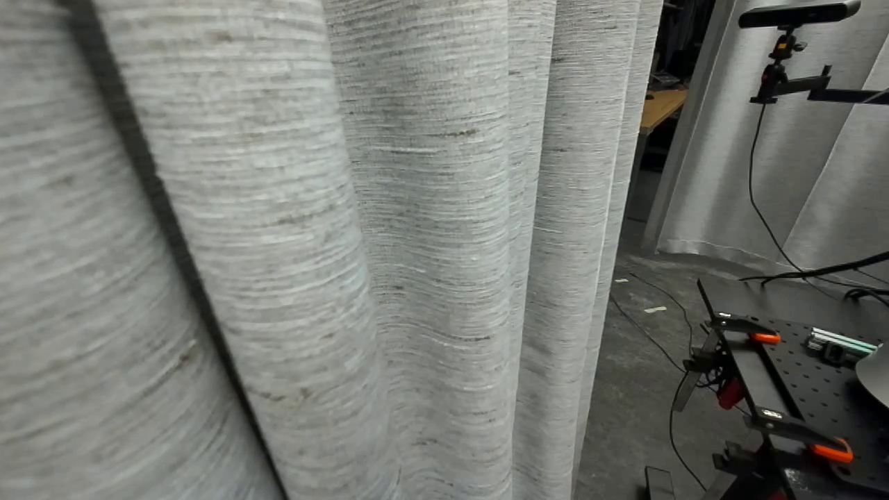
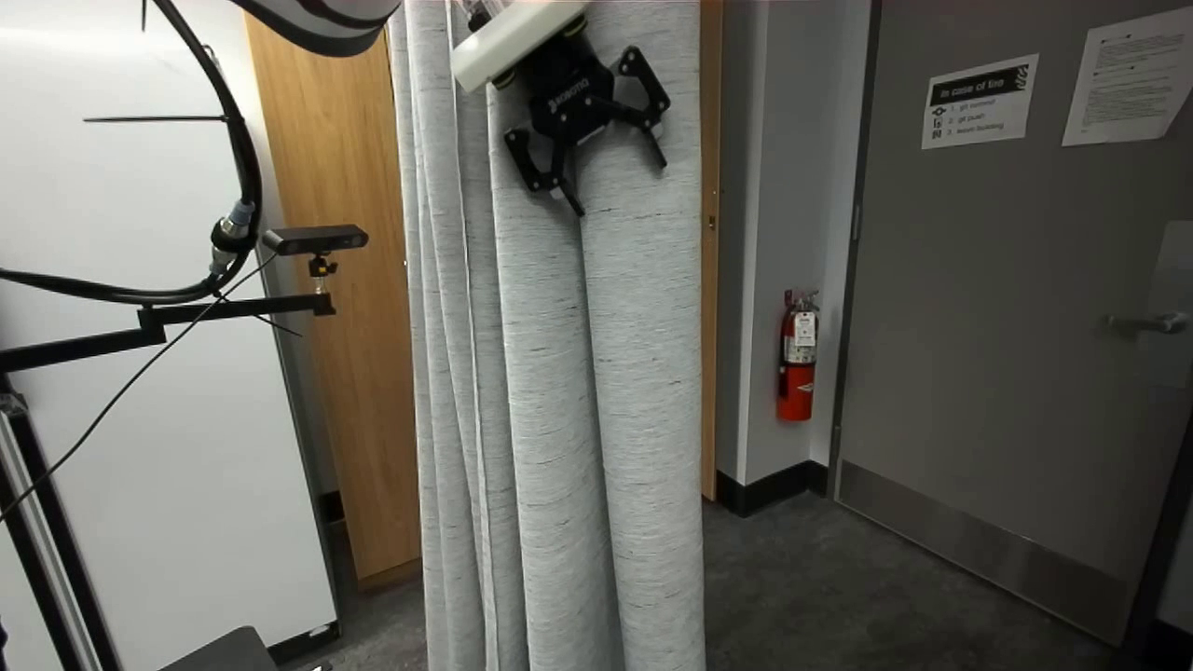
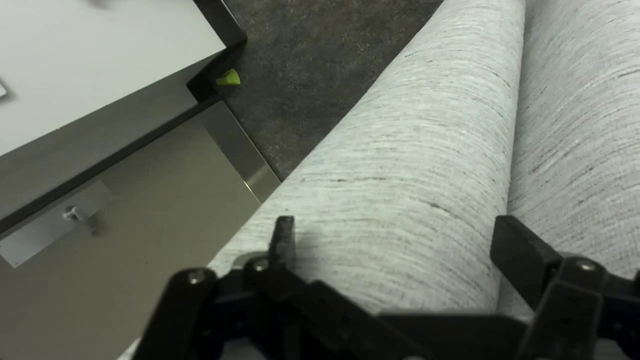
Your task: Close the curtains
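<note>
Pale grey curtain [image 2: 643, 419] here, streaked with dark flecks, hanging in deep folds between white panel [image 2: 205, 466] and grey door [image 2: 979, 326]! Gripper [image 2: 623, 191] right in front of it, fingers [image 3: 284, 242] spread wide apart; touching or not, can't tell. Wooden panel [image 2: 363, 419] behind the curtain, red extinguisher [image 2: 797, 373] beside the door.

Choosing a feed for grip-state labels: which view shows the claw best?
An exterior view: the claw shows there nearly whole, open, in front of the curtain. The wrist view shows its fingers closer, but the bottom edge crops the claw. No further view shows it.
</note>
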Robot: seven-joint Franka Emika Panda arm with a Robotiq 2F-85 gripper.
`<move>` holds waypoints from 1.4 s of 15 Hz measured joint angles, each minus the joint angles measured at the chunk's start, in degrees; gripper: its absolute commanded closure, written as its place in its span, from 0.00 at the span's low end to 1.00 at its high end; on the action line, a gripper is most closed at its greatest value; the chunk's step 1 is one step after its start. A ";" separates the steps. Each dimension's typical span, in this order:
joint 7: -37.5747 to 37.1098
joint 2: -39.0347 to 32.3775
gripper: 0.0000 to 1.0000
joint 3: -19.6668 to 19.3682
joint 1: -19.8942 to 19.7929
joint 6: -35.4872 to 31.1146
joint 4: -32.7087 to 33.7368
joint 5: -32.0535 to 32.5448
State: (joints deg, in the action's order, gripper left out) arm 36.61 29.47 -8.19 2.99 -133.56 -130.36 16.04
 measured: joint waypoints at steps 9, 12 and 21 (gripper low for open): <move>7.20 0.83 0.30 -0.55 0.57 -0.01 -1.18 -2.38; 8.06 1.19 0.27 -0.66 0.55 -0.01 -1.61 -2.39; 8.09 1.38 0.85 -0.80 0.45 -1.86 -1.84 -2.36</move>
State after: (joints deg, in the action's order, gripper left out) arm 44.71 30.86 -9.00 3.44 -135.42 -132.20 13.68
